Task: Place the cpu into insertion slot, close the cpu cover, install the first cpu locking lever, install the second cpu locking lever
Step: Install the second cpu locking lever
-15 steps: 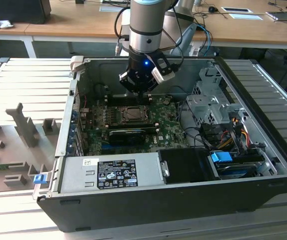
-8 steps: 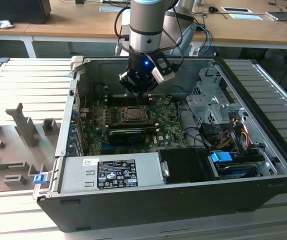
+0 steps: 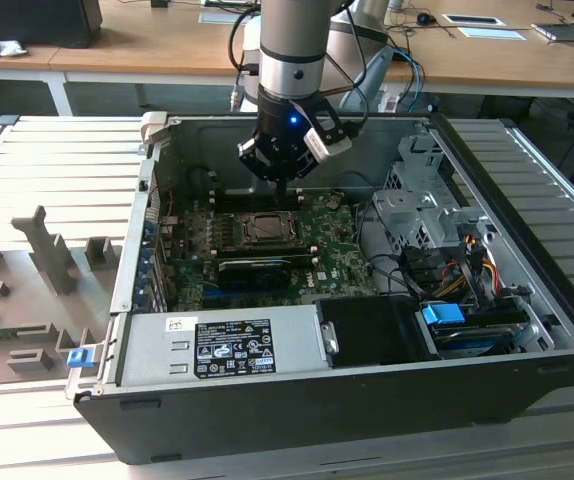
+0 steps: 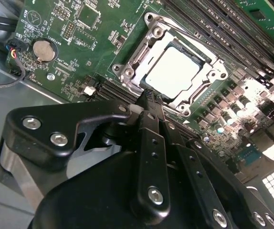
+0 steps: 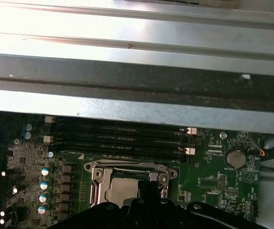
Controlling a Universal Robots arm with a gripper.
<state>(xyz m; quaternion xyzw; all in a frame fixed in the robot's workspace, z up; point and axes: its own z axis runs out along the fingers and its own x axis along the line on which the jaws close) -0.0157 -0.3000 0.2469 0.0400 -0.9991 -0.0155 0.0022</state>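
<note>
The cpu lies flat in the insertion slot on the green motherboard, its silvery top showing through the window of the cpu cover, which lies down over it. In the exterior view my gripper hangs just above the far edge of the insertion slot. In the second wrist view my gripper is shut with nothing in it, its tip at the socket's rim. The first wrist view shows the cpu partly behind my fingers. I cannot tell how the locking levers stand.
Black memory slots run beside the socket, under the case wall. A long black card, the power supply, a drive cage and cables crowd the case. Grey fixtures stand at the exterior view's left.
</note>
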